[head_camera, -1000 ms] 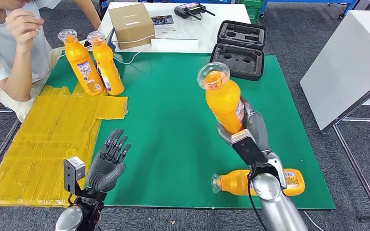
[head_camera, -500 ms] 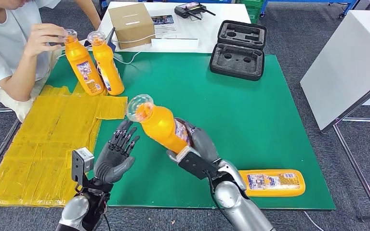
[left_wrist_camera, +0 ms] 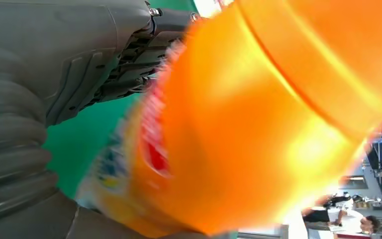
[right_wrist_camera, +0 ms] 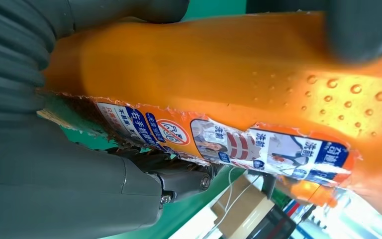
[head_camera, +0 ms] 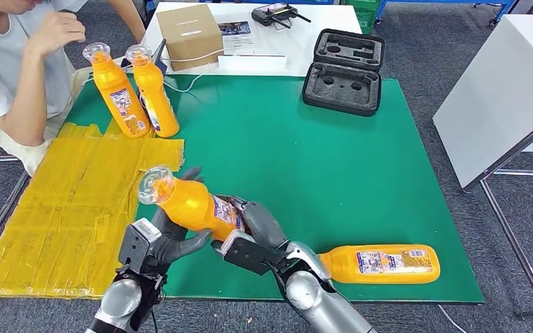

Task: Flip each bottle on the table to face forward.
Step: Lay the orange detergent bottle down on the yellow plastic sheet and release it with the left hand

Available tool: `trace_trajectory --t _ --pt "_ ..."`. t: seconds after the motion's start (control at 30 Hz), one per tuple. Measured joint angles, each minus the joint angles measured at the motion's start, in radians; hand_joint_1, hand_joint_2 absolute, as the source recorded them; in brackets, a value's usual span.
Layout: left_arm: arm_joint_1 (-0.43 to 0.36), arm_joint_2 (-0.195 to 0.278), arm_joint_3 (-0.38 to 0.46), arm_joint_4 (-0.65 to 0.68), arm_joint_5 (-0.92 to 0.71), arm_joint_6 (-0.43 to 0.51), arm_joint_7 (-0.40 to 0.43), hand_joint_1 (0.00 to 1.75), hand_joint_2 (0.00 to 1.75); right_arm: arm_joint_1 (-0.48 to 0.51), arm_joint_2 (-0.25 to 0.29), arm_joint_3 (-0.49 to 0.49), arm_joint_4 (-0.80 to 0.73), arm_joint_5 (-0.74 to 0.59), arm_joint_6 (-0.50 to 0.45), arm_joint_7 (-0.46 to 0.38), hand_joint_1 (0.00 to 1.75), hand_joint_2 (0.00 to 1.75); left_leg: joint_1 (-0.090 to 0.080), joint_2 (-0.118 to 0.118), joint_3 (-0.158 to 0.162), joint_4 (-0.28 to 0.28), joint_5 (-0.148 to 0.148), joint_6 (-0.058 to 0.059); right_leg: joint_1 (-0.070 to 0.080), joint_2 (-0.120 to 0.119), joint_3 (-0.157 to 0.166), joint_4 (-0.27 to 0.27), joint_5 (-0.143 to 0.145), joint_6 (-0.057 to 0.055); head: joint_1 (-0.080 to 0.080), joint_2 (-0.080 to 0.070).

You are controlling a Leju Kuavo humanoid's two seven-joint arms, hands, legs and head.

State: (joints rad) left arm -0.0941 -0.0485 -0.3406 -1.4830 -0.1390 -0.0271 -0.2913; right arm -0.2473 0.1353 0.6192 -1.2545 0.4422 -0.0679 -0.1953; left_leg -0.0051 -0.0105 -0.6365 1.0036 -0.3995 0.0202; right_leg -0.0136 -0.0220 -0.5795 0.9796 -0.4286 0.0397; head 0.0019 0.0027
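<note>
Mid-handover: your right hand (head_camera: 253,229) grips the held bottle (head_camera: 191,205) by its base end, lower left of the frame, cap tilted up-left over the green tabletop (head_camera: 284,152). Left hand (head_camera: 170,239) sits under the body, fingers touching it (can't tell if they've closed on it). Get the left grasp firm before releasing the right. Keep the label facing you. Lying bottle (head_camera: 378,263) waits at lower right; two standing bottles (head_camera: 135,90) sit upper left.
</note>
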Motion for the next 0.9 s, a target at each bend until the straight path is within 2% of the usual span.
trace_trajectory --t 0.13,0.17,0.27,0.3,0.9 --pt "-0.004 -0.005 -0.021 -0.001 -0.025 0.016 -0.005 0.00 1.75 -0.002 0.006 0.011 0.004 -0.003 0.000 -0.002 1.75 1.75 0.000 0.000 0.000 0.000 0.000 0.000 0.000 0.000 0.000 0.000 0.000 0.000 0.000 0.000" --pt "-0.005 -0.006 -0.024 -0.001 -0.031 0.019 -0.007 0.16 1.75 -0.002 0.007 0.014 0.004 -0.003 0.000 -0.002 1.75 1.75 0.000 0.000 0.000 0.000 0.000 0.000 0.000 0.000 0.000 0.000 0.000 0.000 0.000 0.000" --pt "-0.007 -0.009 -0.034 -0.001 -0.053 0.034 -0.019 1.44 1.75 -0.003 0.007 0.018 0.004 -0.005 0.000 -0.003 1.75 1.75 0.000 0.000 0.000 0.000 0.000 0.000 0.000 0.000 0.000 0.000 0.000 0.000 0.000 0.000" --pt "-0.007 -0.010 -0.038 -0.001 -0.062 0.041 -0.024 1.71 1.75 -0.003 0.007 0.019 0.004 -0.006 0.000 -0.003 1.75 1.75 0.000 0.000 0.000 0.000 0.000 0.000 0.000 0.000 0.000 0.000 0.000 0.000 0.000 0.000" --pt "-0.012 -0.021 -0.062 -0.017 -0.041 0.042 -0.045 1.75 1.75 0.005 0.006 0.022 0.004 -0.007 -0.014 -0.017 1.75 1.75 0.000 0.000 0.000 0.000 0.000 0.000 0.000 0.000 0.000 0.000 0.000 0.000 0.000 0.000"
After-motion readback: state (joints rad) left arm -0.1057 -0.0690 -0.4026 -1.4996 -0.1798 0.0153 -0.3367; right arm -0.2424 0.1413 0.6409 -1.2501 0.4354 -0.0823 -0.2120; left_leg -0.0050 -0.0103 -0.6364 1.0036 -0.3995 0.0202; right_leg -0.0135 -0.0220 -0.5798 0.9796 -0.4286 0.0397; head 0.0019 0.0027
